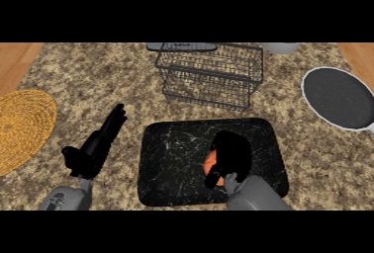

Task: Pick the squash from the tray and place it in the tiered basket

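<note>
Right hand (232,154) curls over the orange squash (211,163) on the tray (175,148); likely smooth, stiff, best gripped mid-body.

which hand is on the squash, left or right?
The right hand, curled over the orange squash on the black tray. The left hand rests open beside the tray, touching nothing.

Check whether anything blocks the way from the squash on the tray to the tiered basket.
Nothing visible does. The right hand is curled over the squash on the black tray, and only bare counter lies between the tray's far edge and the tiered basket.
</note>
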Robot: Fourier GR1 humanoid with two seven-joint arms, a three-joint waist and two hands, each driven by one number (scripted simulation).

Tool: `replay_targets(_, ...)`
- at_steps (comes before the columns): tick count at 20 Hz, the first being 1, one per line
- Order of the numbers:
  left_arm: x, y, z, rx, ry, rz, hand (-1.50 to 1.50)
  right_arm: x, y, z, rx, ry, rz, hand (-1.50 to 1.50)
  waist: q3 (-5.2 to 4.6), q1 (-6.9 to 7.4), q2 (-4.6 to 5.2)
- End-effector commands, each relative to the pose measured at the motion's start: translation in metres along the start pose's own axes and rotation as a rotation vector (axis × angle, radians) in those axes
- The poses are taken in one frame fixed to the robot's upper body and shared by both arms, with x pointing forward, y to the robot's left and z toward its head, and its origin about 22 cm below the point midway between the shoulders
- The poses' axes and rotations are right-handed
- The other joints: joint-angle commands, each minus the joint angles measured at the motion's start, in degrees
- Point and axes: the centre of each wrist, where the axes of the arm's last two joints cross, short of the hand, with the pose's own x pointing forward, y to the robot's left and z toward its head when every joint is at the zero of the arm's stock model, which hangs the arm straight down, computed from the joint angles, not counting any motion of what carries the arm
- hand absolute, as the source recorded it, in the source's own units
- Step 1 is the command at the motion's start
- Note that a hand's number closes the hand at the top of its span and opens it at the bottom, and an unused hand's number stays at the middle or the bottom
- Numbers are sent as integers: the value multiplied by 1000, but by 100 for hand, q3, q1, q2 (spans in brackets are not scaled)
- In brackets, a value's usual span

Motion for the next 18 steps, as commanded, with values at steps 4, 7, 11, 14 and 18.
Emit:
replay_targets(4, -2, -4, 9, 26, 1, 15, 0, -161, -77, -54, -66, 16, 90, 150, 20, -133, 21)
replay_targets(7, 2, -2, 5, 14, -3, 6, 0, -232, -105, -68, -81, 13, 109, 150, 25, -95, 41)
replay_targets(11, -3, 1, -1, 6, -6, 9, 0, -258, -136, -70, -183, -25, 99, 150, 12, -48, 21)
replay_targets(14, -5, -3, -2, 20, 11, -6, 0, -253, -152, -69, -263, -102, -120, 150, 14, -78, 17)
replay_targets(18, 5, 4, 2, 11, 0, 22, 0, -231, -171, -58, -308, -269, -387, 150, 17, -102, -24)
